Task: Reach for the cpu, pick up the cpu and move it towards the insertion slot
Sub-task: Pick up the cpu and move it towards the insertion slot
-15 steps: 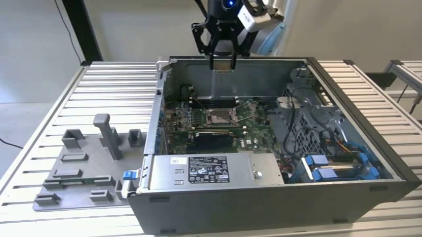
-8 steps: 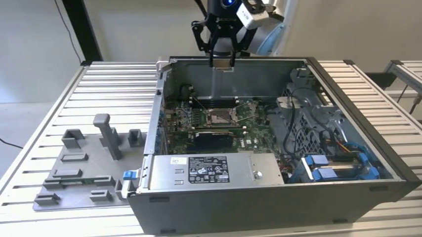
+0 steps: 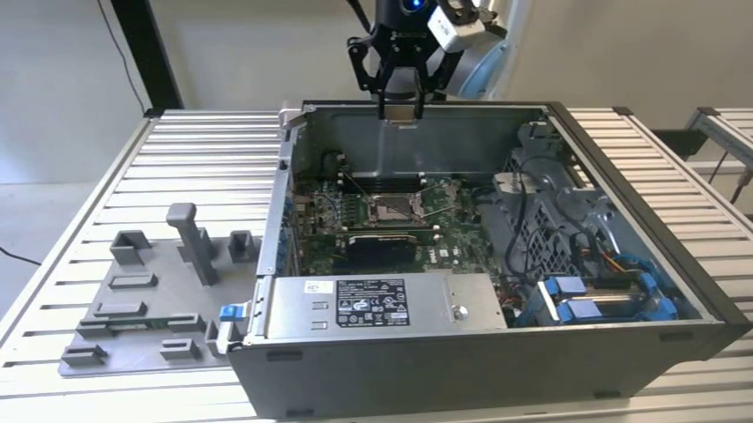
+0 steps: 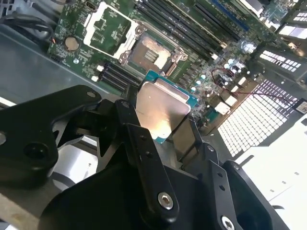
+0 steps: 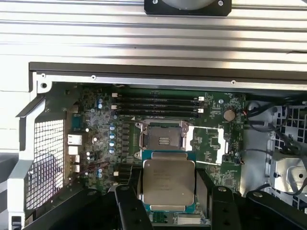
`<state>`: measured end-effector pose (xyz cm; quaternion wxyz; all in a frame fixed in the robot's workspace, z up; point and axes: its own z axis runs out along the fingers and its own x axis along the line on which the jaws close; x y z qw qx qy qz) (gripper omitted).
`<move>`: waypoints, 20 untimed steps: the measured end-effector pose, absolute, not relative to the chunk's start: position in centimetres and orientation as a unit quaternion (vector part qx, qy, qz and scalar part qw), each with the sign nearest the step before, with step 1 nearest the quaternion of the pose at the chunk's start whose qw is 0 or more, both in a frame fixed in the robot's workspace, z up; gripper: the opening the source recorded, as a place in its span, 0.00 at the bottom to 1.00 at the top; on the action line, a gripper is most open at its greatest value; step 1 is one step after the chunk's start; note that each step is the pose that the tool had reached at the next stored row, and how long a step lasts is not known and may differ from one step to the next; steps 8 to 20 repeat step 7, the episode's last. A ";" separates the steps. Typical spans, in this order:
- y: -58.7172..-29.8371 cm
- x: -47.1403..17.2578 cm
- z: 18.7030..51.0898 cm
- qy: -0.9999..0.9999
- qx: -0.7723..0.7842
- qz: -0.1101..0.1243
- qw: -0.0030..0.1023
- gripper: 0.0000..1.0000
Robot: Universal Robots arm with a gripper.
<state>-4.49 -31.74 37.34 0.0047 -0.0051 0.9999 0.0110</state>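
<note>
above the open computer case (image 3: 495, 291), the gripper (image 5: 168, 191) is clamped on two opposite edges of the cpu (image 5: 169, 182), a thin, stiff, light, likely fragile chip held well clear of the insertion slot (image 5: 161, 140), best gripped by its edges.

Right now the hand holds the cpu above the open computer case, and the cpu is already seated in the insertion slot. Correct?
Not quite. The hand does hold the cpu above the open computer case, but the cpu is not seated. In the first wrist view the insertion slot lies open with its dark centre bare, and the cpu sits between the fingers, apart from it.
</note>
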 end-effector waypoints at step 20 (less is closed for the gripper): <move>-31.7 -4.5 37.3 1.000 -0.005 0.011 0.005 0.00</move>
